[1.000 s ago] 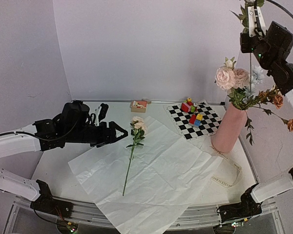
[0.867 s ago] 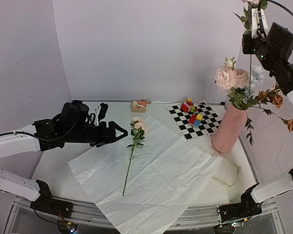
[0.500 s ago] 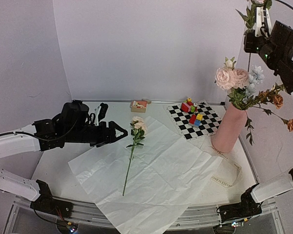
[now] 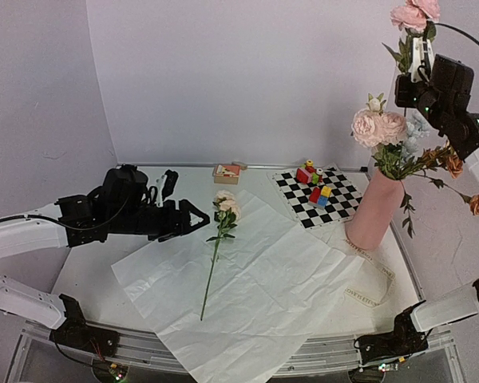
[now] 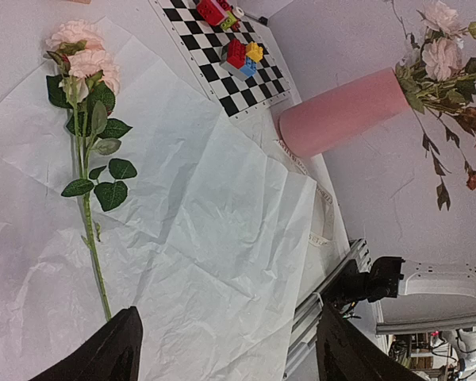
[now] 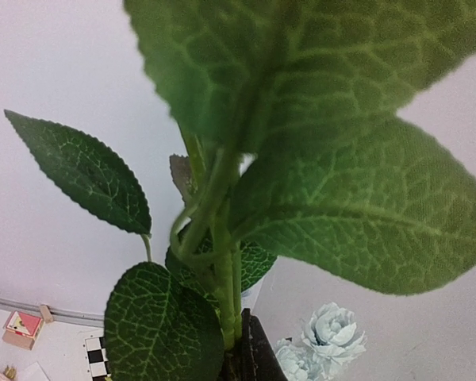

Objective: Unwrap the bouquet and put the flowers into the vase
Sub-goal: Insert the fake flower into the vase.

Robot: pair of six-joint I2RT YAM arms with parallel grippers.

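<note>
Right end effector (image 4: pixel 419 60) is pinched shut on a rose (image 4: pixel 413 13), gripping just under its leaves (image 6: pixel 301 198), with the bloom standing above the fingers. Below it is the bunch (image 4: pixel 381 126) already in the vase (image 4: pixel 375 209), and the pink mouth sits lower again.

My worry is the descent. Those leaves fill the wrist view, so I get no look at the mouth from there, and I cannot trace where the stem's lower end hangs. If it comes down off-centre, I judge it will snag the blooms, push a stem out, or lean on the rim and tip that tall, narrow vase. The grip is also thin, so the rose may swivel between the fingers.

Left end effector (image 4: pixel 199 217) is spread wide and holds nothing. It hovers well above the table, with the last stem (image 4: pixel 215 255) some way below its tips on the paper (image 4: pixel 263 303). Closing too low there would likely pinch the creased sheet along with the stem and drag it.

Beyond that stem, a checkered mat (image 4: pixel 339 199) carries toy blocks (image 4: pixel 313 179), and a small box (image 4: pixel 226 172) lies further out. A printed ribbon (image 4: pixel 371 289) trails below the vase. The bench (image 4: pixel 88 271) is white with a raised rim, and a plain pale wall (image 4: pixel 223 80) stands behind it.
</note>
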